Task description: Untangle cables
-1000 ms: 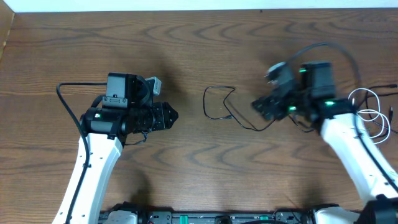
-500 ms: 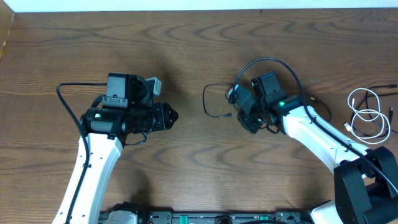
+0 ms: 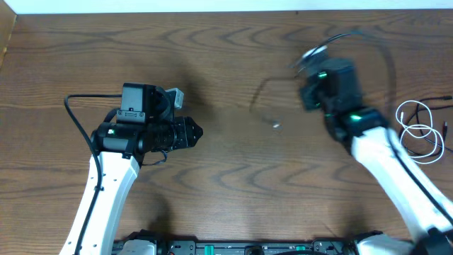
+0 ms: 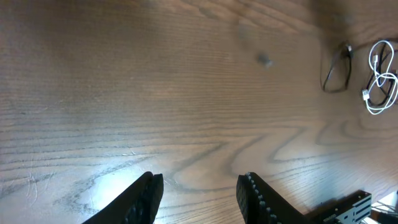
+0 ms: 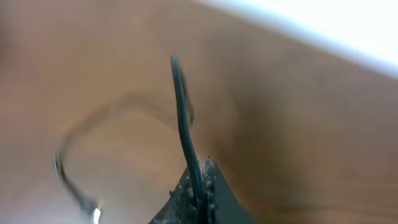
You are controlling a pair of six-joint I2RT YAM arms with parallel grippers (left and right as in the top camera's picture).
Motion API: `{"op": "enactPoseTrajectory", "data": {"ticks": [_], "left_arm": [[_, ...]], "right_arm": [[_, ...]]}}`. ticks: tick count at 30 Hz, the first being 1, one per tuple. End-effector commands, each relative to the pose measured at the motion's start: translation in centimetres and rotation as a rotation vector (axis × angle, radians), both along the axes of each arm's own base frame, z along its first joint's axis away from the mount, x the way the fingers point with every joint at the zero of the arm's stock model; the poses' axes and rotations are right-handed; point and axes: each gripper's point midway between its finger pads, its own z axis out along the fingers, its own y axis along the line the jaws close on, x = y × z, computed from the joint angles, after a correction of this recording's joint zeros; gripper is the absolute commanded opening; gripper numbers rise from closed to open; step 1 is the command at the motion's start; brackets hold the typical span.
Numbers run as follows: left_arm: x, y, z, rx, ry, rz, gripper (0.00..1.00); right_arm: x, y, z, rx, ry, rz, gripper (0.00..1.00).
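My right gripper (image 5: 200, 173) is shut on a thin black cable (image 5: 181, 106), which rises straight out of the jaws. The rest of that cable hangs blurred to the left, down to a small plug end (image 5: 93, 214). Overhead, the right gripper (image 3: 310, 95) is motion-blurred at the upper right of centre, and the cable trails left as a faint streak to its plug end (image 3: 275, 126). A coiled white cable (image 3: 417, 132) lies at the far right. My left gripper (image 3: 192, 131) rests at the left, open and empty (image 4: 199, 186).
In the left wrist view, a black cable loop (image 4: 336, 70) lies beside the white cable (image 4: 380, 79) at the far right. The left arm's thick black wire (image 3: 74, 106) curves out at the left. The table's back edge (image 3: 226, 12) runs along the top.
The right gripper swung left to the black cable, shut on it, then pulled it up and back to the right. The cable's loop has left its spot. The left arm has not moved.
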Motion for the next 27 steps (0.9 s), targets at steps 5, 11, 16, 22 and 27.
{"op": "enactPoseTrajectory", "data": {"ticks": [5, 11, 16, 22, 27], "left_arm": [[0.2, 0.2, 0.0, 0.013, -0.003, -0.001, 0.44], [0.2, 0.2, 0.0, 0.013, -0.003, -0.001, 0.44], [0.2, 0.2, 0.0, 0.013, -0.003, -0.001, 0.44], [0.2, 0.2, 0.0, 0.013, -0.002, -0.001, 0.44], [0.2, 0.2, 0.0, 0.013, -0.002, -0.001, 0.44]], "right_arm": [[-2.1, -16.2, 11.2, -0.035, -0.328, -0.631, 0.01], [-5.7, -26.5, 9.9, 0.056, -0.319, -0.985, 0.01], [-7.9, -30.7, 7.9, 0.083, -0.271, -1.134, 0.01], [-8.4, -33.6, 5.9, 0.12, -0.222, -1.167, 0.01], [-8.7, -35.1, 4.3, 0.162, -0.181, -1.173, 0.01]]}}
